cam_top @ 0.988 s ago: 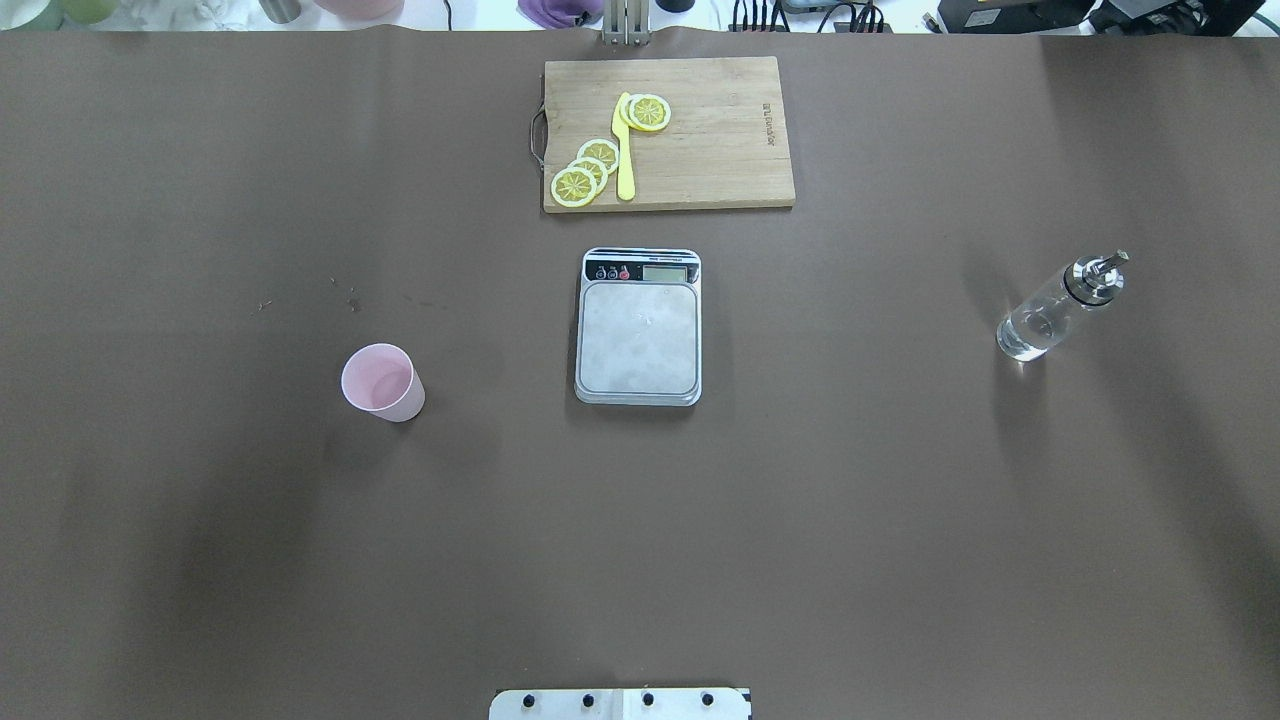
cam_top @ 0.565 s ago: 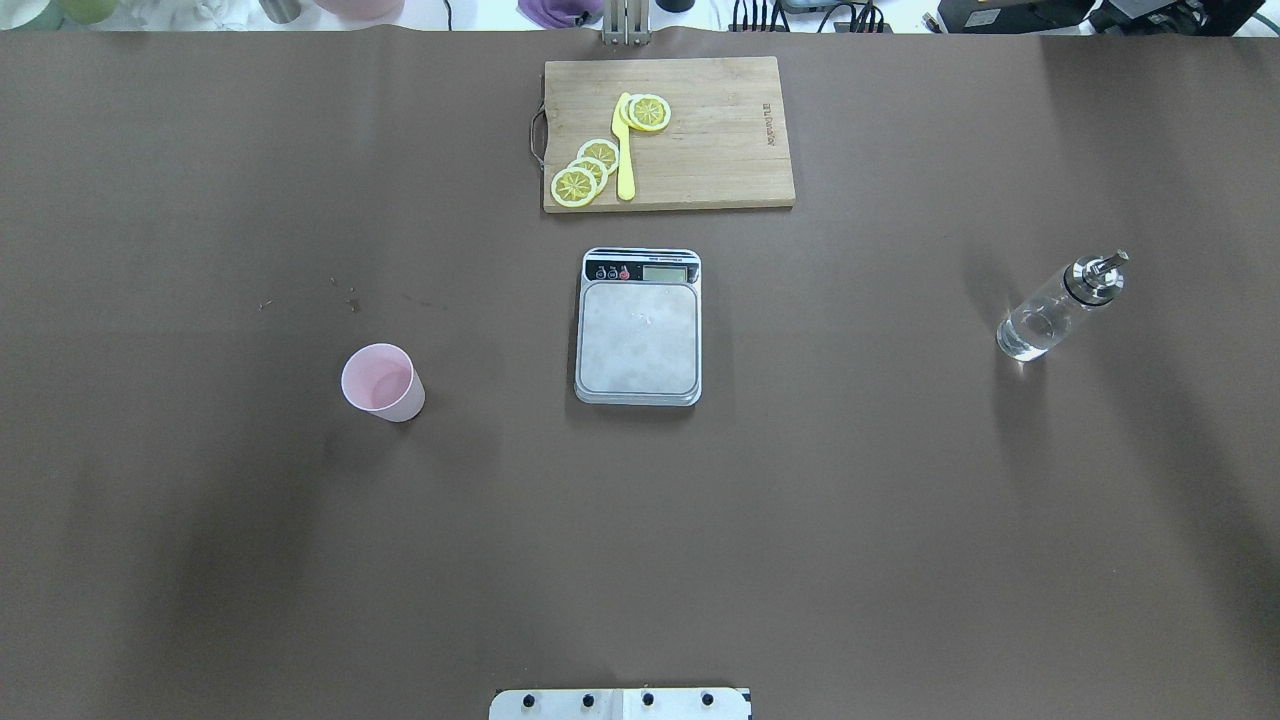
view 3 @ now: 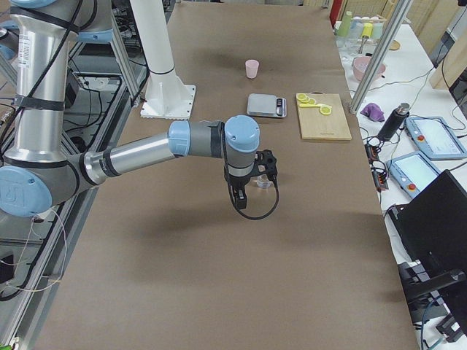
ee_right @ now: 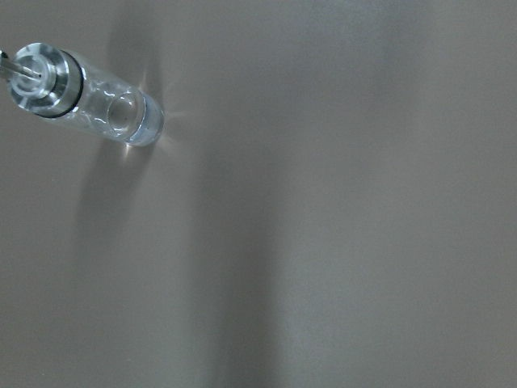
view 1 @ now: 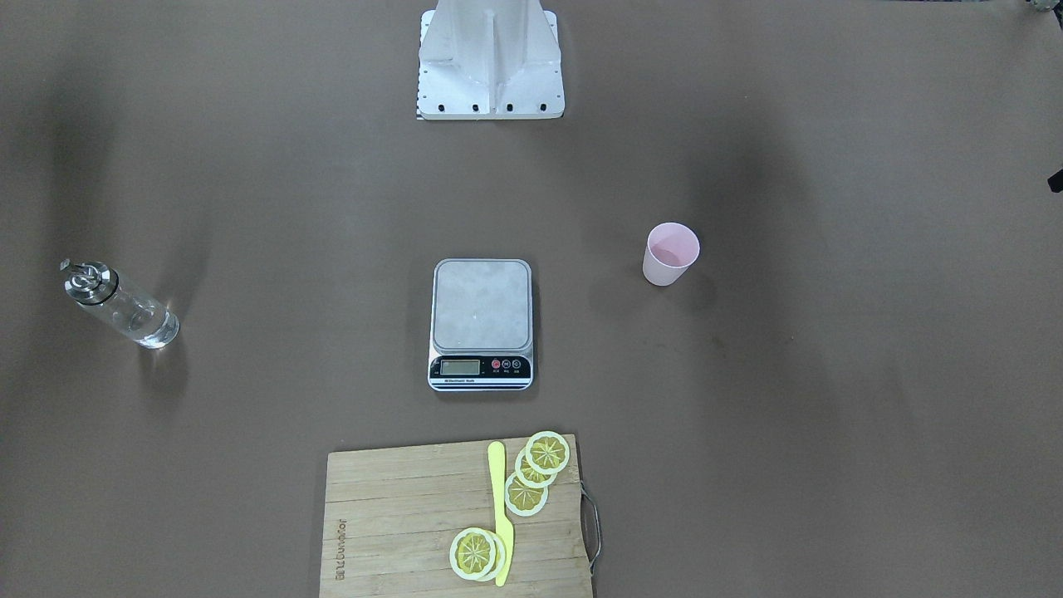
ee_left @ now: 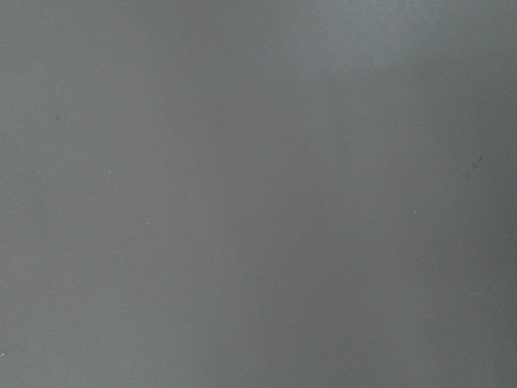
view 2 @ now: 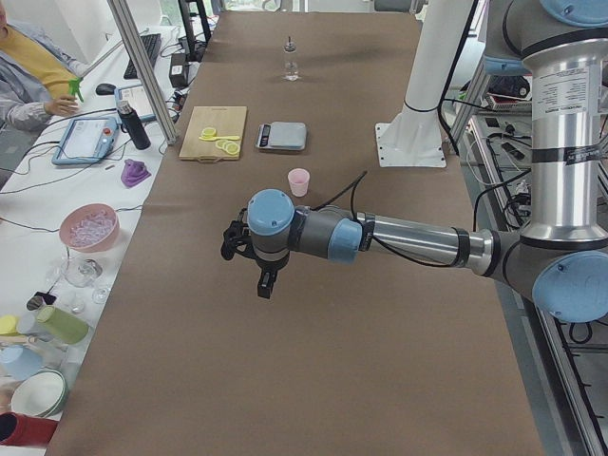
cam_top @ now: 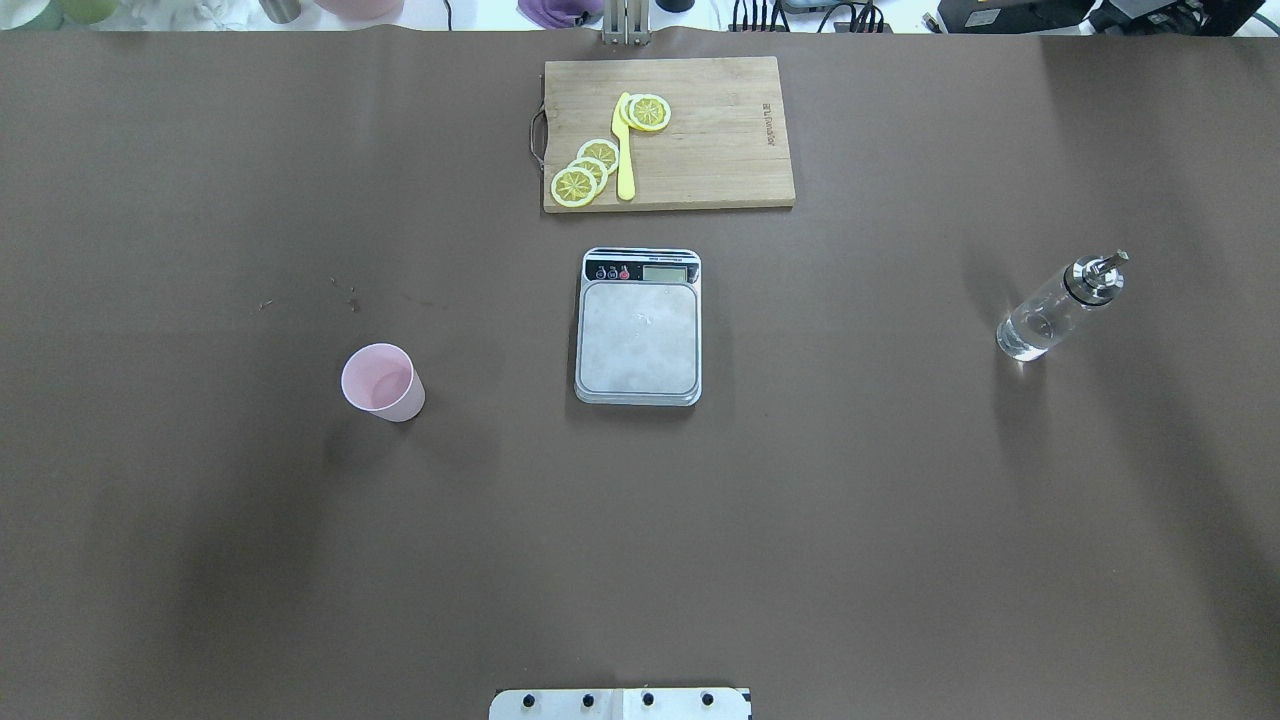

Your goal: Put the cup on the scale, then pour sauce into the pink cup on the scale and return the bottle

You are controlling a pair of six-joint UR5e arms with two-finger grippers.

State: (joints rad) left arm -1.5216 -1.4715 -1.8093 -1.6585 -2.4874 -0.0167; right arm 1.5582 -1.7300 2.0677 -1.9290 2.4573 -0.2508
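Brown tabletop, cup, scale, bottle well apart; left tool, right tool aloft, opening unclear.

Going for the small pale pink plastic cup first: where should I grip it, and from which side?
Take the small pale pink plastic cup across its outer wall, just under the rim. It stands upright, mouth up, and widens toward the top, so a high grip should not slip. Come in from the robot's left: the steel kitchen scale lies on the other side, apart from it.
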